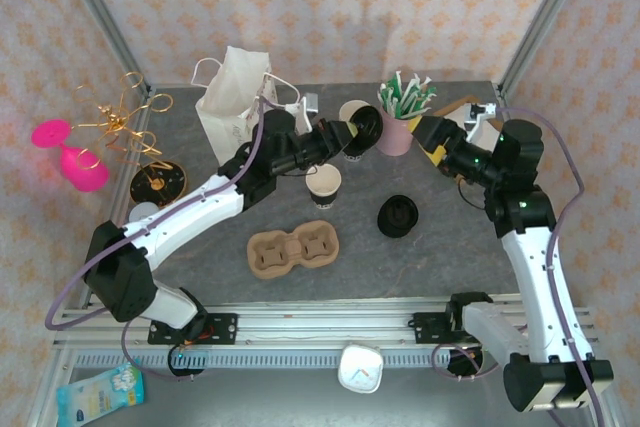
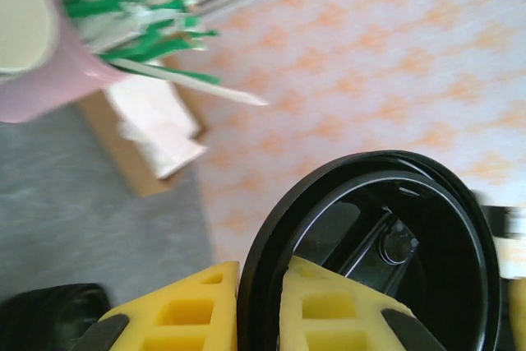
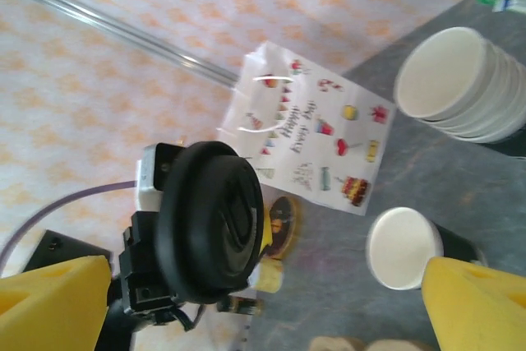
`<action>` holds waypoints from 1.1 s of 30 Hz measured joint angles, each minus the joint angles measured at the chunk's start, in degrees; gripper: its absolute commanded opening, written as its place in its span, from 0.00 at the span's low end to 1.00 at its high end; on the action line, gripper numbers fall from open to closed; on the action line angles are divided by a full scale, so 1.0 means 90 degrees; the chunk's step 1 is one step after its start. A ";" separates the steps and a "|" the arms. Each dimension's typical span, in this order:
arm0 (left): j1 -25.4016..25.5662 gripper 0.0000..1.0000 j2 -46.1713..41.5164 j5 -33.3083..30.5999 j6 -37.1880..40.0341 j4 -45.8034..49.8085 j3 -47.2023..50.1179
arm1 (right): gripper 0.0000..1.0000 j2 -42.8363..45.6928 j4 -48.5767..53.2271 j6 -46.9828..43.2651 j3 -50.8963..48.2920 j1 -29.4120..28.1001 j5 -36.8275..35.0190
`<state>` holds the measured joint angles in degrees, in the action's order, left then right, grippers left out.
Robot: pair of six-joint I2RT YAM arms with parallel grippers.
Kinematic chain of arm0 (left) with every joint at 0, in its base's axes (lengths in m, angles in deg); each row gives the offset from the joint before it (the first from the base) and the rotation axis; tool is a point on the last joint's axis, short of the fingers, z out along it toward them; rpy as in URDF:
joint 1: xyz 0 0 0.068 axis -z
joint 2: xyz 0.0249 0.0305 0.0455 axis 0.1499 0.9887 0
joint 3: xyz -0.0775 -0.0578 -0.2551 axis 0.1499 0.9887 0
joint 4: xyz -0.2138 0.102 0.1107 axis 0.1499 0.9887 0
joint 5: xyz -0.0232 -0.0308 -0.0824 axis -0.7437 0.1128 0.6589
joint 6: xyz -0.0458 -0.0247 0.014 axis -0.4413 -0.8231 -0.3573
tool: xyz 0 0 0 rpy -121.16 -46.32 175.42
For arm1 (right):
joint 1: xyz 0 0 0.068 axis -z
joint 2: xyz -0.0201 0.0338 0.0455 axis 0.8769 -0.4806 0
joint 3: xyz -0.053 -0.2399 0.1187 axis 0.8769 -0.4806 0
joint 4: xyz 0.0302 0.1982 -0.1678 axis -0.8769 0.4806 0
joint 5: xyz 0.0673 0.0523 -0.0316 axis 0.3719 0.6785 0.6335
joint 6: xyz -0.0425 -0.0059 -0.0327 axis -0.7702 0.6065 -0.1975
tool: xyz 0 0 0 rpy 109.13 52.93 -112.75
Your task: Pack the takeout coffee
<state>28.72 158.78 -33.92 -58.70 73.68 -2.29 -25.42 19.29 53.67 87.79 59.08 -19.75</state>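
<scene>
My left gripper (image 2: 259,306) clamps black lid (image 2: 394,244) by its rim — high, to cap the cup (image 1: 324,185), I judge | right gripper (image 3: 263,318) apart — empty.

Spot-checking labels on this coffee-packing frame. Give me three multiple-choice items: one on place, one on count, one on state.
1. Where is the cardboard carrier?
A) in the gift bag
B) on the table, nearer the arm bases than the coffee cup
C) stacked on the pink holder

2. How many black lids are there?
A) one
B) four
C) two

3. What state is the left gripper in?
A) shut on a black lid
B) open over the carrier
C) shut on the coffee cup

Answers:
1 B: the top view shows it flat on the table, below the cup.
2 C: there is a held lid and a loose lid on the table.
3 A: the left wrist view shows its jaws pinching the held lid's rim.
</scene>
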 measured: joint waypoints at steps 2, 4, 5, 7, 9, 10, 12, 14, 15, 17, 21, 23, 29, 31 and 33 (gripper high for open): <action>0.0000 0.16 0.0007 0.0214 -0.0617 -0.0668 0.0112 | 0.97 0.0000 -0.0508 0.0321 -0.0165 -0.0019 0.0187; 0.0000 0.15 0.0063 0.0406 -0.1299 -0.1469 0.0231 | 0.97 -0.0002 -0.0984 0.0619 -0.0265 -0.0102 0.0306; 0.0000 0.15 0.0126 0.0495 -0.1649 -0.1911 0.0270 | 0.98 -0.0007 -0.1205 0.0753 -0.0270 -0.0177 0.0345; 0.0000 0.15 0.0272 0.0588 -0.2188 -0.2557 0.0277 | 0.98 -0.0010 -0.1620 0.0979 -0.0270 -0.0328 0.0369; 0.0000 0.15 0.0376 0.0648 -0.2560 -0.2975 0.0277 | 0.99 -0.0015 -0.2038 0.1224 -0.0270 -0.0481 0.0367; 0.0000 0.15 0.0403 0.0670 -0.2676 -0.3079 0.0274 | 0.99 -0.0027 -0.2227 0.1348 -0.0272 -0.0539 0.0364; 0.0005 0.15 0.0427 0.0709 -0.2875 -0.3201 0.0245 | 0.99 -0.0085 -0.2679 0.1632 -0.0272 -0.0680 0.0340; 0.0005 0.15 0.0430 0.0714 -0.3016 -0.3310 0.0204 | 1.00 -0.0175 -0.2975 0.1819 -0.0248 -0.0835 0.0304; 0.0007 0.15 0.0430 0.0712 -0.3062 -0.3354 0.0172 | 1.00 -0.0228 -0.3050 0.1887 -0.0216 -0.0920 0.0267; 0.0017 0.16 0.0430 0.0712 -0.3160 -0.3439 0.0121 | 1.00 -0.0321 -0.3123 0.1967 -0.0129 -0.1088 0.0175; 0.0051 0.16 0.0430 0.0709 -0.3259 -0.3575 0.0063 | 1.00 -0.0503 -0.3240 0.2089 0.0058 -0.1248 0.0117; 0.0102 0.15 0.0437 0.0712 -0.3330 -0.3645 0.0044 | 1.00 -0.0583 -0.3308 0.2127 0.0119 -0.1268 0.0097; 0.0197 0.15 0.0529 0.0733 -0.3468 -0.3813 0.0039 | 1.00 -0.0789 -0.3157 0.2006 0.0648 -0.1324 0.0056; 0.0216 0.15 0.0556 0.0731 -0.3500 -0.3815 0.0039 | 1.00 -0.0869 -0.3128 0.1923 0.0845 -0.1326 0.0090; 0.0216 0.16 0.0585 0.0736 -0.3514 -0.3847 0.0039 | 1.00 -0.0933 -0.2997 0.1778 0.0993 -0.1336 0.0117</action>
<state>30.67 164.05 -27.29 -90.32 39.05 -1.94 -33.82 -7.68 69.67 96.72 47.06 -18.70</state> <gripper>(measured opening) 0.156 0.998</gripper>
